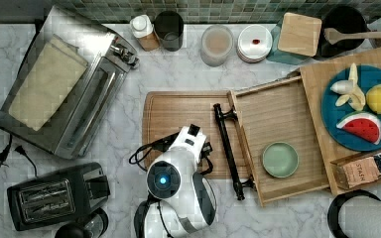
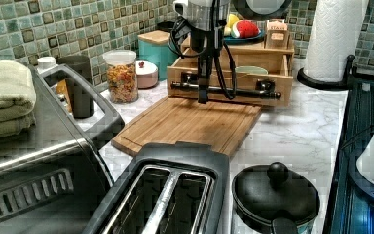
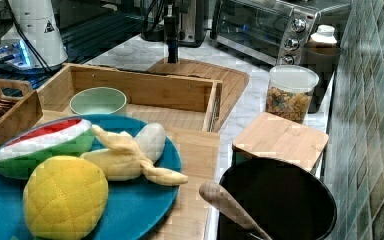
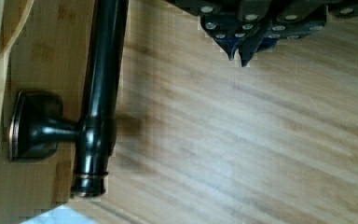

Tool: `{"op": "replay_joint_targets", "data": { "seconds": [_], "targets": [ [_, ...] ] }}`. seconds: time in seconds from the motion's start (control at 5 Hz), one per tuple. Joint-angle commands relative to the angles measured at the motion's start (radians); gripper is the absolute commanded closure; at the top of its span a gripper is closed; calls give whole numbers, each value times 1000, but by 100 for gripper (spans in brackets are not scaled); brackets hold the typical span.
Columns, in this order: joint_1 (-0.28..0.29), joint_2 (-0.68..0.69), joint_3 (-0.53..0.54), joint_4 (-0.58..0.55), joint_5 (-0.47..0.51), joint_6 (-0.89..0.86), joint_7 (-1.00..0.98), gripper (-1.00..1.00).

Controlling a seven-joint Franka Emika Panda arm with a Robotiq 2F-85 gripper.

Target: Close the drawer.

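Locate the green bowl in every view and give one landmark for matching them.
Top view: bowl in the drawer, near its front.
Left view: bowl rim behind the drawer front.
Right view: bowl at the drawer's left.
Wrist view: not in it.
Landmark: black handle.

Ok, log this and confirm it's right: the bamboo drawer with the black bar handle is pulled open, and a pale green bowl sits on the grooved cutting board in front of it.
Not quite. The pale green bowl sits inside the open bamboo drawer with the black bar handle, not on the grooved wooden cutting board. The top view shows it.
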Motion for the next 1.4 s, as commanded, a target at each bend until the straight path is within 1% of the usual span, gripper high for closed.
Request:
{"op": "replay_joint_targets", "data": {
  "seconds": [0.2,0.4,0.6,0.8,1.0,1.2,1.4],
  "targets": [
    [-66,23,-82,-45,-4,37,-129,100],
    [-104,-6,-104,-59,13,59,-185,100],
    [-134,-26,-132,-59,66,70,-260,100],
    [-157,-36,-189,-49,134,86,-379,100],
    [-163,2,-267,-23,168,164,-504,100],
    [-125,78,-373,28,359,210,-752,100],
    [-131,127,-418,103,471,179,-899,100]
  ]
}}
